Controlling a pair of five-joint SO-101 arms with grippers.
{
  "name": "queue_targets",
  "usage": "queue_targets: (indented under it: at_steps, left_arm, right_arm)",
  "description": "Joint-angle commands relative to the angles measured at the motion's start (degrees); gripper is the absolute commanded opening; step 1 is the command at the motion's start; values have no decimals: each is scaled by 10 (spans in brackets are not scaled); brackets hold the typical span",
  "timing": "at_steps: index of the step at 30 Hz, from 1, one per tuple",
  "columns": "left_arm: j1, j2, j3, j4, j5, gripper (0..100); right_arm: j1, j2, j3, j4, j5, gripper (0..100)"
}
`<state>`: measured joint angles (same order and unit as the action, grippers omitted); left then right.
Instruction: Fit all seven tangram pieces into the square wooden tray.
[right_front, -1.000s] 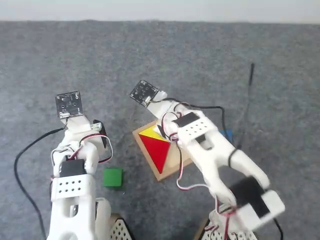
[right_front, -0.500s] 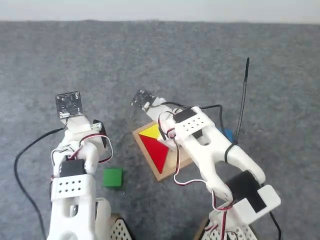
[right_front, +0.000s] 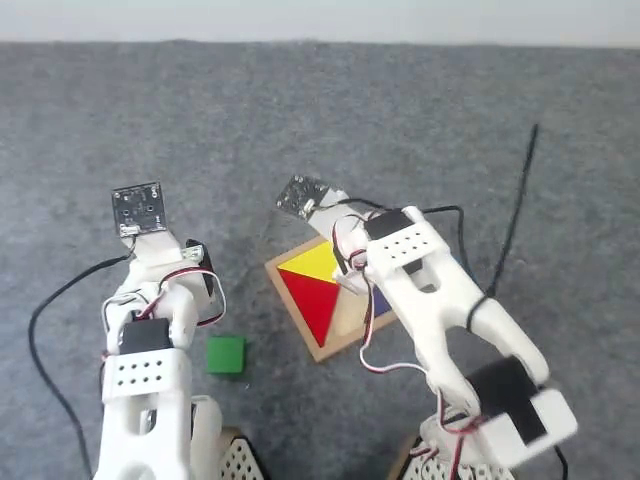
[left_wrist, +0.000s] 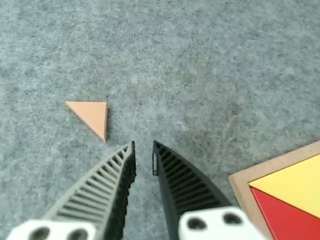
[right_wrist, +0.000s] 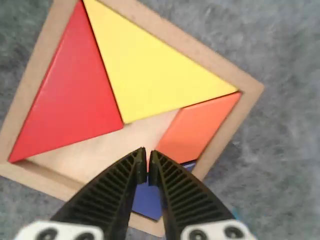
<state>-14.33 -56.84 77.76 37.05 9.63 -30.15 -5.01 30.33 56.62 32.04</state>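
Right wrist view: right jaws clenched, empty, over tray (right_wrist: 251, 91), tips above blue piece (right_wrist: 146, 199); left wrist view: left jaws slightly parted near tan triangle (left_wrist: 92, 114).

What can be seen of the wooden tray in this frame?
The wooden tray is square, of pale wood with a raised rim. It lies flat on the grey carpet, turned corner-on to the arms. Inside sit a red triangle and a yellow triangle edge to edge, an orange piece and a blue piece. Part of its floor is bare. The right gripper hangs over that bare part, shut; contact cannot be judged.
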Motion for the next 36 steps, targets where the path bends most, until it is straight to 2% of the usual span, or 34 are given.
queue_targets:
  at_steps: [1,8,13,16,18,22,24,31,36]
  left_arm:
    - [5,-12,-6,-17,-5,58]
    - [5,-12,-5,-17,-5,58]
    - [6,-11,-5,-17,-5,58]
    - [6,-11,-5,-17,-5,58]
    - [6,-11,-5,-17,-5,58]
    - [6,-9,-5,-17,-5,58]
    - [6,-9,-5,-17,-5,58]
    - [6,-9,-5,-17,-5,58]
    - [6,-9,-5,-17,-5,58]
  right_arm:
    - [10,-65,-32,0,7,19]
    - [74,-74,-25,11,5,17]
    - [111,-82,-26,86,4,17]
    - [118,-86,-26,116,-46,21]
    - [115,-84,-26,113,-80,48]
    - [56,-71,-28,96,-82,221]
    - [27,-55,-39,96,-85,262]
    - [8,71,-109,71,-114,267]
    - [4,95,-112,29,-129,264]
